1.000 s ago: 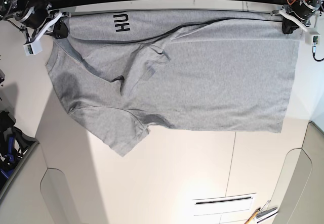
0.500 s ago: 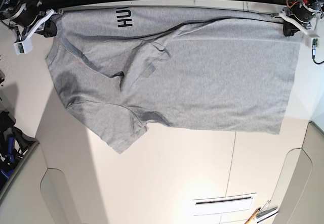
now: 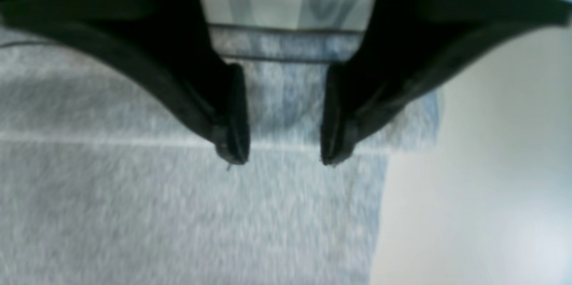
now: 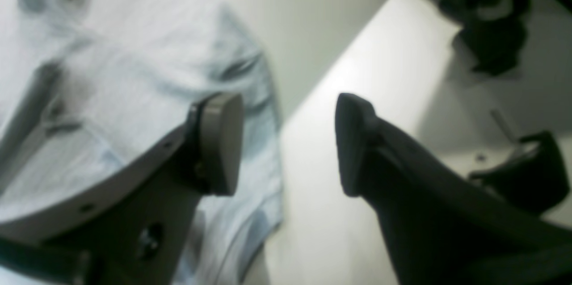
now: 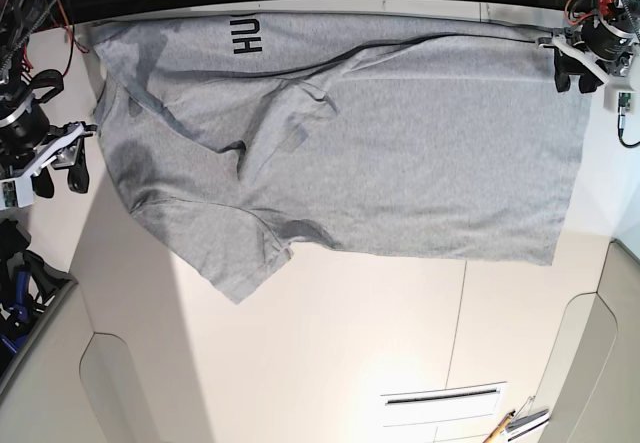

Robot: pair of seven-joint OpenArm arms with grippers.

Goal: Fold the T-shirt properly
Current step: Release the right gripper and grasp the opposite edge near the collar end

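Here the T-shirt (image 5: pixel 400 153) lay spread on the worktop (image 5: pixel 330 353), its hem toward the left gripper (image 5: pixel 570 75) and its neck end toward the right gripper (image 5: pixel 60 171). A band along the shirt's far edge appeared turned over, showing black lettering (image 5: pixel 243 38); only the capitals "HU" could be read, the rest lying hidden under the fold. No brand mark or label was legible elsewhere.

Left gripper: in the wrist view its fingers (image 3: pixel 234 115) stood parted over the shirt's far hem corner, with cloth visible below the gap and nothing pinched between them. Right gripper: its fingers (image 4: pixel 219 142) were likewise spread and empty, standing beside the shirt's sleeve edge, one over cloth, the other over bare worktop.

Handling, as judged from the drape: the shirt looked light, soft and limp, a thin knit that held no shape of its own. Creases ran near the neck (image 5: pixel 150 113), and the near sleeve (image 5: pixel 235 263) splayed loosely outward. Such cloth would probably sag between two holds and drag along the worktop rather than slide cleanly. It did not look fragile or slippery.

Suggested holds: corners and seamed edges, namely the hem corners, shoulder seams and ribbed neck, where the doubled fabric offers firmer purchase; a pinch mid-panel would likely only bunch the cloth.
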